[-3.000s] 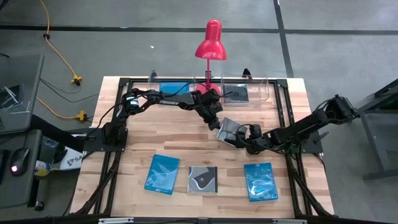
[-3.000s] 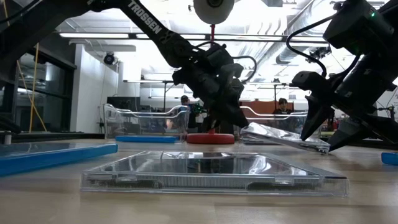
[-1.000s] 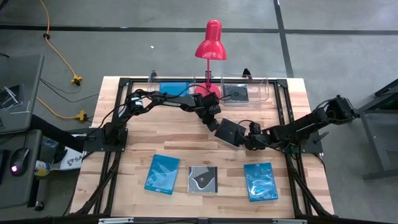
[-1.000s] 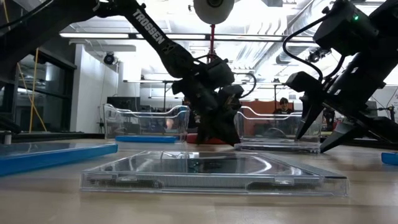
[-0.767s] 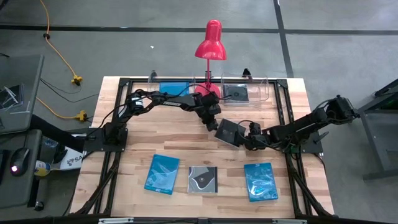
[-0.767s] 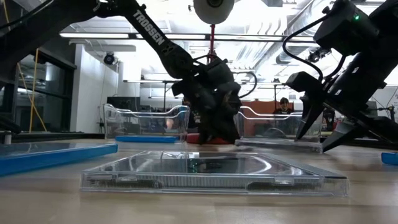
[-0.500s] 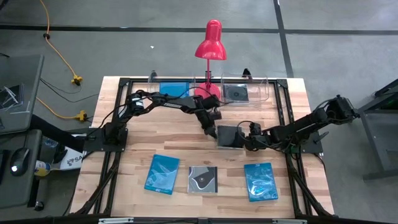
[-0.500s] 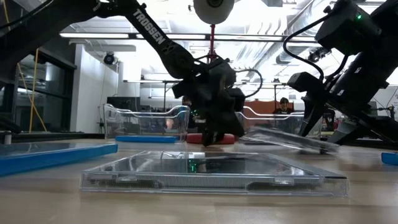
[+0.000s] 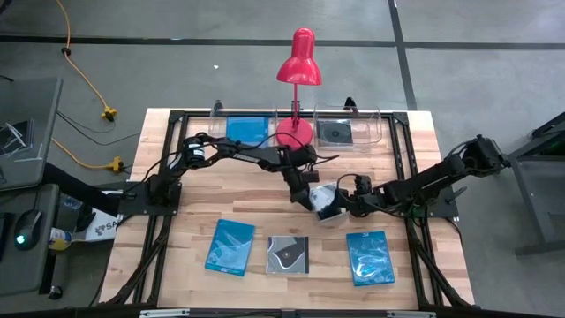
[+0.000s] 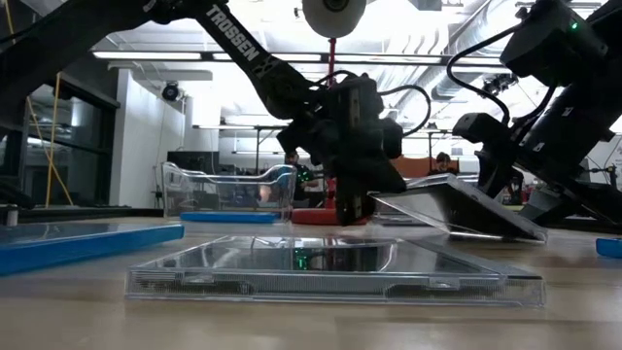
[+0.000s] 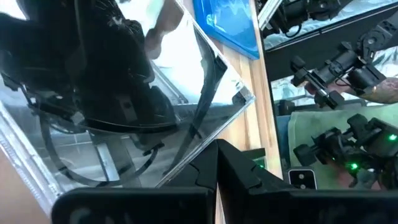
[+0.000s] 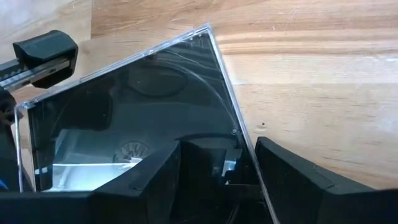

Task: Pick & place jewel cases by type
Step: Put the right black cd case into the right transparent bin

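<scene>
Mid-handover, the closed left gripper clamps the tilted dark jewel case [image 9: 325, 201], the half-open right gripper around its far edge; next needs a clean lift.

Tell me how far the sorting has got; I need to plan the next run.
Done: one blue case lies in the left clear tray, one dark case in the right clear tray. In hand: the shut left tool grips a tilted dark case, with the half-open right tool at its other edge. Left: two blue cases and a swirl-marked dark one at the front.
</scene>
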Tool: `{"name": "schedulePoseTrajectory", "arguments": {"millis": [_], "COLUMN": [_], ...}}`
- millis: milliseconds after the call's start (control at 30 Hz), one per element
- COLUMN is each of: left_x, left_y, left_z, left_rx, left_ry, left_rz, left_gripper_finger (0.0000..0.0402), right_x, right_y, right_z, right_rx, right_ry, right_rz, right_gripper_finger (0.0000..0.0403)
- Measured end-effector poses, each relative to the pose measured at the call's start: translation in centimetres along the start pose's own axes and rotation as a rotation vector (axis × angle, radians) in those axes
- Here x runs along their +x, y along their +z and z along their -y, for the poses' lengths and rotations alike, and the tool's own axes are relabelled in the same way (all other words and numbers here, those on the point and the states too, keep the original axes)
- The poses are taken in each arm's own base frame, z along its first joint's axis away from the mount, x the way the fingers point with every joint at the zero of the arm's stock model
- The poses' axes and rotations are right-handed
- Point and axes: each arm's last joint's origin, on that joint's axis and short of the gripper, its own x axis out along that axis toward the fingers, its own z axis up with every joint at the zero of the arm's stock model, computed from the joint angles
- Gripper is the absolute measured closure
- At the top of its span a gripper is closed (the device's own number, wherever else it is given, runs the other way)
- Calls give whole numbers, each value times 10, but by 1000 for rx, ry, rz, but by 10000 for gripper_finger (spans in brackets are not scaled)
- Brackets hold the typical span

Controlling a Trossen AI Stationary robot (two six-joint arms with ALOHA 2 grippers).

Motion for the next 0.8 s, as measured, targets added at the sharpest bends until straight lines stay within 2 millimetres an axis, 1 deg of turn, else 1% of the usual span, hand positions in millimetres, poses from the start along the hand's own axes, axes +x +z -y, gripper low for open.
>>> {"name": "schedulePoseTrajectory", "arguments": {"millis": [133, 267, 567, 800], "left_x": [1, -3, -8, -9], "left_y": [0, 4, 7, 9], "left_z": [1, 1, -1, 1], "left_rx": [10, 41, 98, 149], "left_ry": [-6, -45, -81, -118], "left_rz": [2, 17, 21, 21], "left_gripper_finger": [401, 401, 400, 372], "right_x": [0, 0, -1, -1], "right_y": [0, 0, -1, -1], "right_z": [0, 0, 0, -1], "right_rx": [1, 1, -4, -9], "right_ry": [0, 2, 8, 10], "right_rz": [1, 2, 2, -2], "right_gripper_finger": [190, 190, 190, 190]}}
